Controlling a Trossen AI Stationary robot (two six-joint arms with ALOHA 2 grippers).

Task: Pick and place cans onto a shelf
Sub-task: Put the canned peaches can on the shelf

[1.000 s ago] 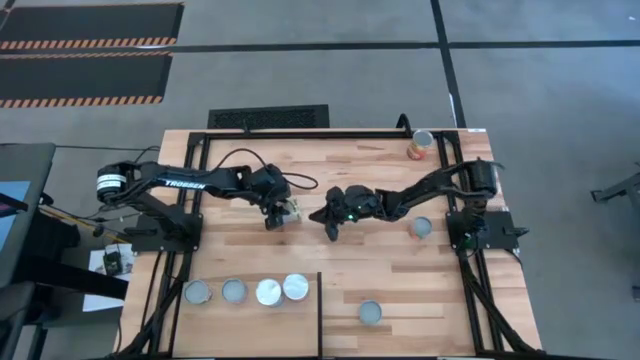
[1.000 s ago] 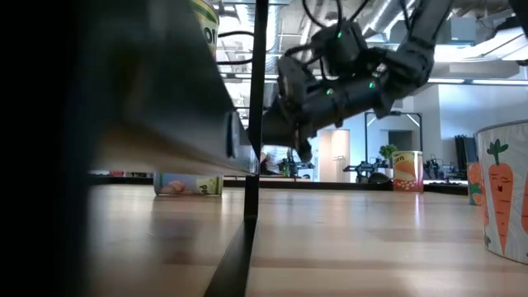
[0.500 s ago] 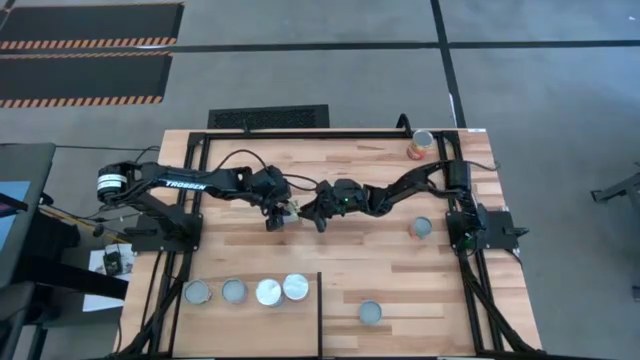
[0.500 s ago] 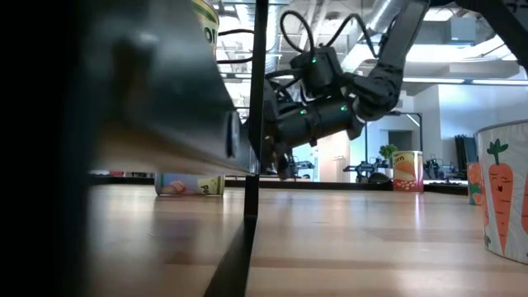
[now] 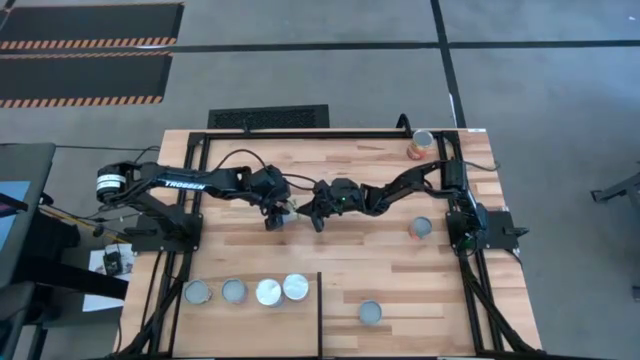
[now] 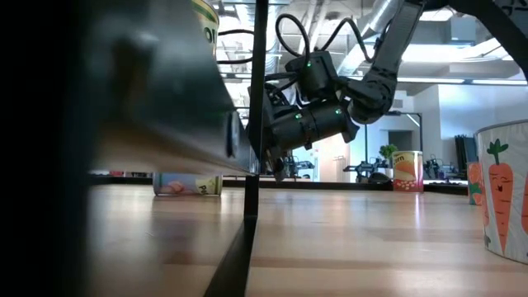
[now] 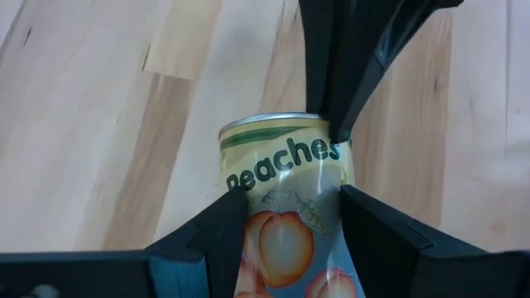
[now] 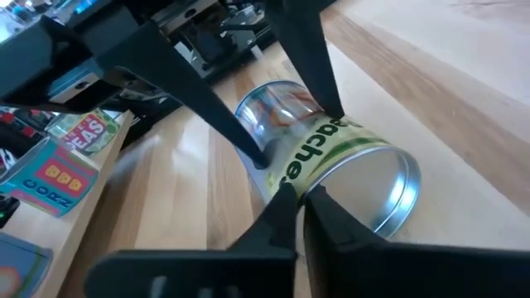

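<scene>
Peaches can [image 7: 286,217] between left end effector [image 7: 286,228] fingers, base hidden

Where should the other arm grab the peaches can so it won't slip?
Probably the round body near its silver end, squeezing across the curved sides. The peaches can is tipped on its side, and the left end effector clamps the body farther along, so the right end effector should come in from the opposite, free end.

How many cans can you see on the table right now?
8. Four cans in a row on the shelf. Others. The peaches can is in the left end effector.
</scene>
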